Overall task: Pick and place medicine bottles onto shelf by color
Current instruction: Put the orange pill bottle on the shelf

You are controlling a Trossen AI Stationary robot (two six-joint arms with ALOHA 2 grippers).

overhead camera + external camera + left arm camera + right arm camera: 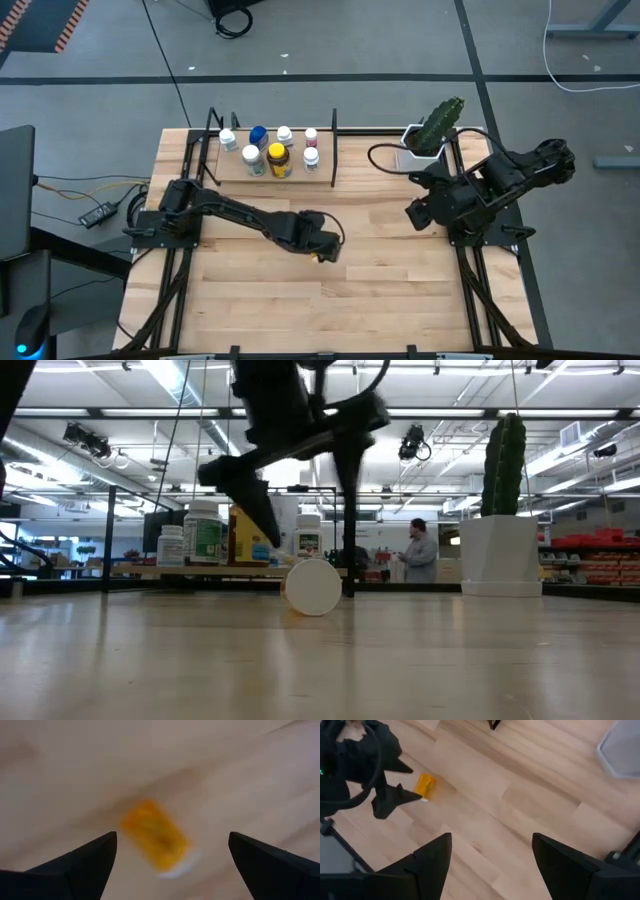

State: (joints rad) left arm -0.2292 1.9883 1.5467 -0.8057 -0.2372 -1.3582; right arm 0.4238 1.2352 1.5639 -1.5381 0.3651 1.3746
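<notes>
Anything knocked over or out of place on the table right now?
Yes: one small orange bottle lies on its side on the bare table, away from the shelf where the other bottles stand upright. The open left claw hovers over it; the right claw waits near the cactus pot.

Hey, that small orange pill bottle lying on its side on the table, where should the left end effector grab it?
Grip the small orange pill bottle across its orange barrel, coming straight down from above. It lies flat on the wooden table, white cap end sideways, and the open left end effector is still above it.
</notes>
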